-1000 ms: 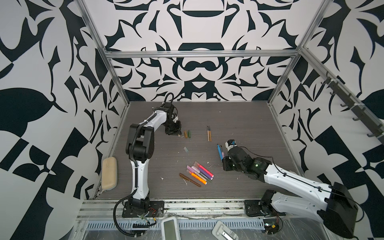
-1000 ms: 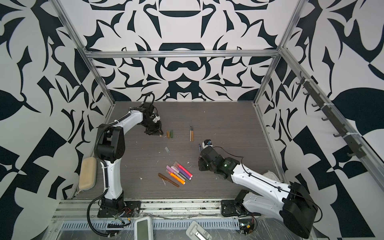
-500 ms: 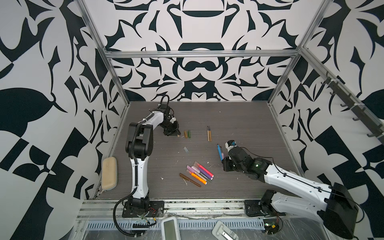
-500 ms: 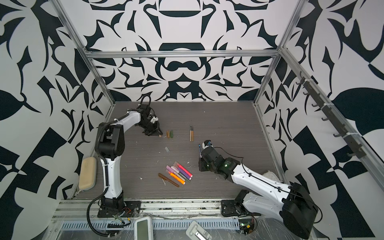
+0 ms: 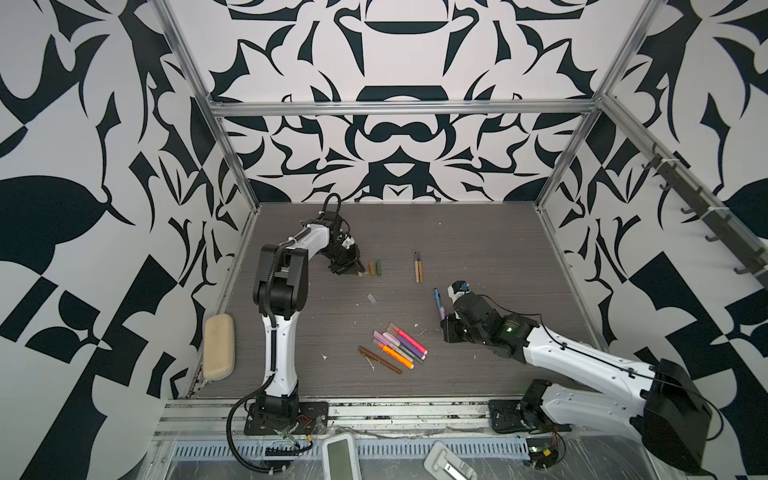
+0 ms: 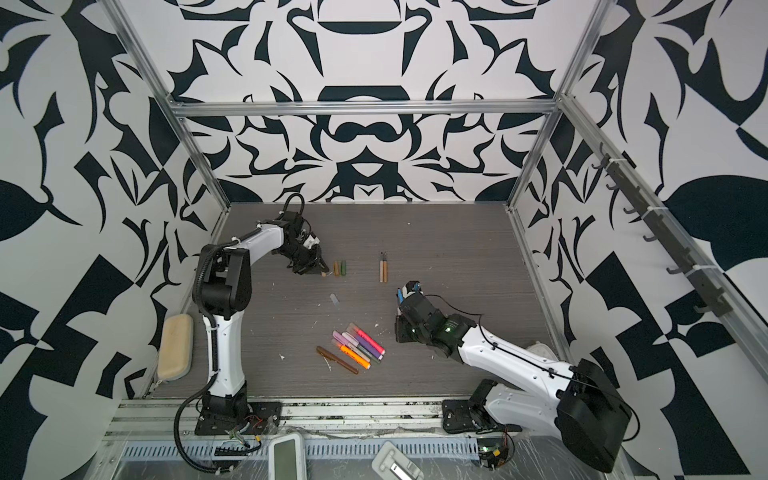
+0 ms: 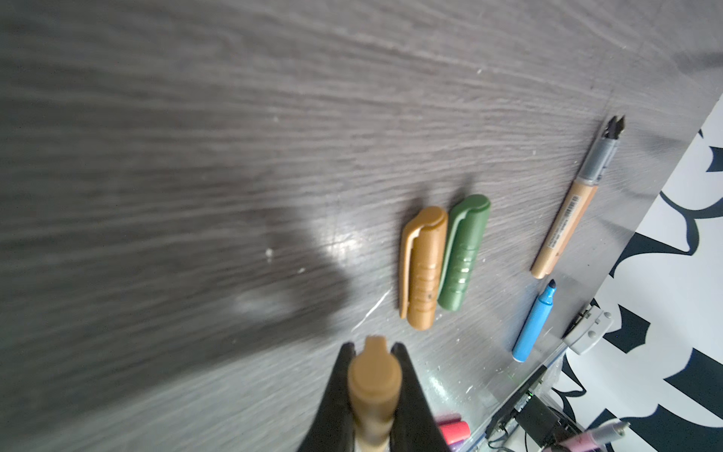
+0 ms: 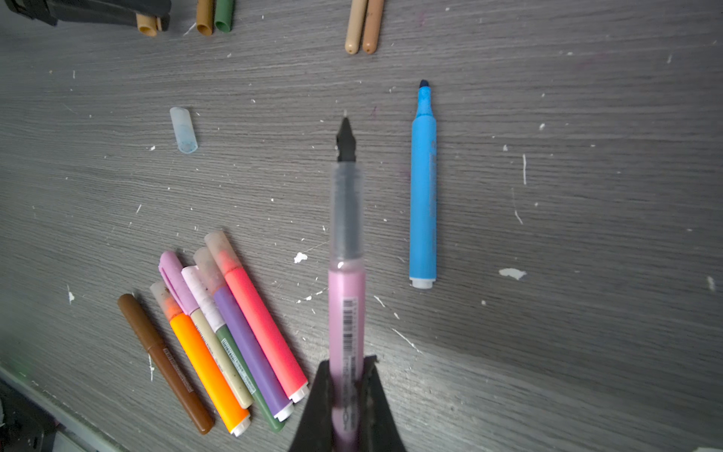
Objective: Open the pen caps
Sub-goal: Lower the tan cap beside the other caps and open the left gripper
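Both top views: mounted high over the near edge, facing down and forward over the whole table [image 5: 478,232]; distant, pens small; framing nearly equal.
Left wrist view: close and low, looking out past the left gripper [image 7: 373,346] clamped on a tan cap [image 7: 373,375]; gold cap [image 7: 422,270] and green cap [image 7: 465,254] just ahead of the tips; blue pen [image 7: 534,325] farther ahead.
Right wrist view: close and steeper, looking along the right gripper [image 8: 347,360] and the pink pen [image 8: 346,305] it grips; blue pen beside the nib; the same two caps far ahead.
Both wrist views share those caps and the blue pen; both top views take in all of it.
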`<state>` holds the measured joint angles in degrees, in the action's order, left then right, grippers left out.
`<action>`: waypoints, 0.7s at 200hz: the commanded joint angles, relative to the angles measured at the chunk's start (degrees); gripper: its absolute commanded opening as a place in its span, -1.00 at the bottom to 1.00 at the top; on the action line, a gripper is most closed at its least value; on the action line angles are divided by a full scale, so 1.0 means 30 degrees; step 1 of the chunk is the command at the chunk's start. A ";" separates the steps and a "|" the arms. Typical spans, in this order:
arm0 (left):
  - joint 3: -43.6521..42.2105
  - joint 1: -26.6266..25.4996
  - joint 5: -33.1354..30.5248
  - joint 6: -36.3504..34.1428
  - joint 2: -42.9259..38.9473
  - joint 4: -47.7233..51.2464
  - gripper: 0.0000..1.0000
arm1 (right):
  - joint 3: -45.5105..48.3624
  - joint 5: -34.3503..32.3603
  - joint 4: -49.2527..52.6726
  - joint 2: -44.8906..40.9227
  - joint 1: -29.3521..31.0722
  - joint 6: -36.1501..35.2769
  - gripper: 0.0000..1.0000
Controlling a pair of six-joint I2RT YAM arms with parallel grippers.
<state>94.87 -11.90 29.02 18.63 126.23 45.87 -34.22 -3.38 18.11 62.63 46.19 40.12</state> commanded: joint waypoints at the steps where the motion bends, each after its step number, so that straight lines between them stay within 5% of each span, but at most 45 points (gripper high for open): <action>1: -0.0246 -0.0017 0.0499 0.0091 0.0431 0.0345 -0.82 | 0.0064 -0.0092 -0.0163 -0.0507 -0.0076 0.0159 -1.00; 140: -0.0349 -0.0047 0.0529 0.0283 0.0344 -0.0181 -0.36 | 0.0478 -0.0105 0.0176 -0.1102 -0.0076 0.0207 -1.00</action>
<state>94.54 -11.92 30.79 19.57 127.15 44.66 -33.21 -3.40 18.59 60.62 46.19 40.16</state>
